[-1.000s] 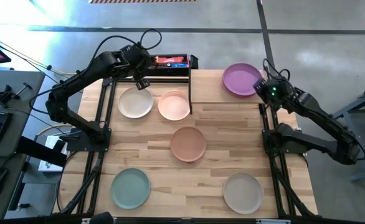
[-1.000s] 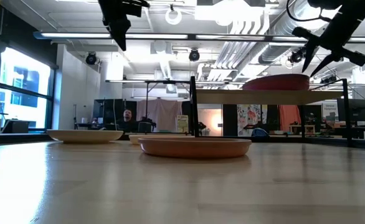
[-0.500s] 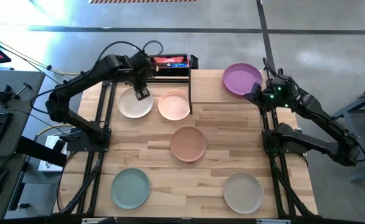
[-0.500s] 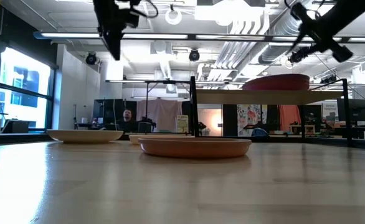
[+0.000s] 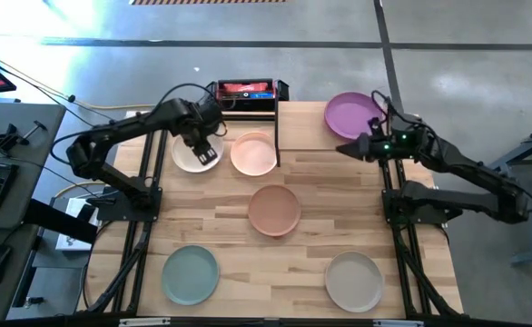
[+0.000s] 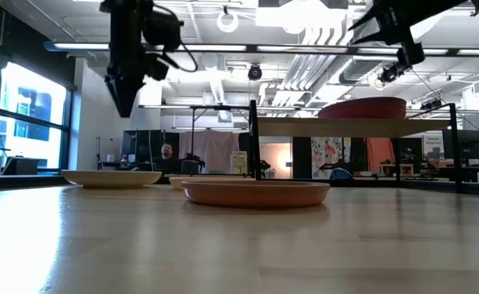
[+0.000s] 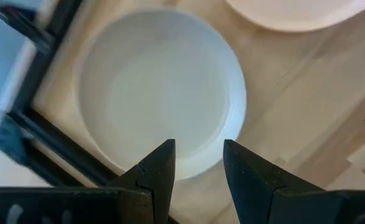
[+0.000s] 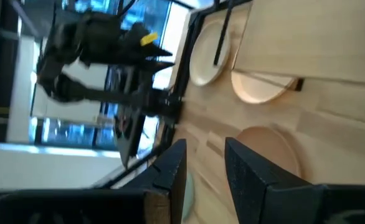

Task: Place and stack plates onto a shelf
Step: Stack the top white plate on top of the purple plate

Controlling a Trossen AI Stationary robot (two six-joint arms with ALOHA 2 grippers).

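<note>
The shelf (image 5: pixel 313 143) stands at the table's far right, with the purple plate (image 5: pixel 352 115) lying flat on it. The cream plate (image 5: pixel 186 156) and the pale pink plate (image 5: pixel 253 154) rest on the table left of the shelf. My left gripper (image 5: pixel 204 151) hangs open over the cream plate (image 7: pixel 157 93), pointing down above its rim and clear of it in the low view (image 6: pixel 125 104). My right gripper (image 5: pixel 342 148) is open and empty. It sits high over the shelf's near edge and points toward the table's left.
The tan plate (image 5: pixel 274 209) lies mid-table. The mint green plate (image 5: pixel 191 274) and the beige-grey plate (image 5: pixel 354 281) sit near the near edge. A red-and-black box (image 5: pixel 246 90) sits at the far edge. The shelf's black post (image 5: pixel 276 136) stands beside the pink plate.
My left gripper has moved toward the near edge and come down from the far edge to over the cream plate. My right gripper has drawn back from the purple plate toward the near edge and the table's left, rising and turning to point left. No plate has moved.
</note>
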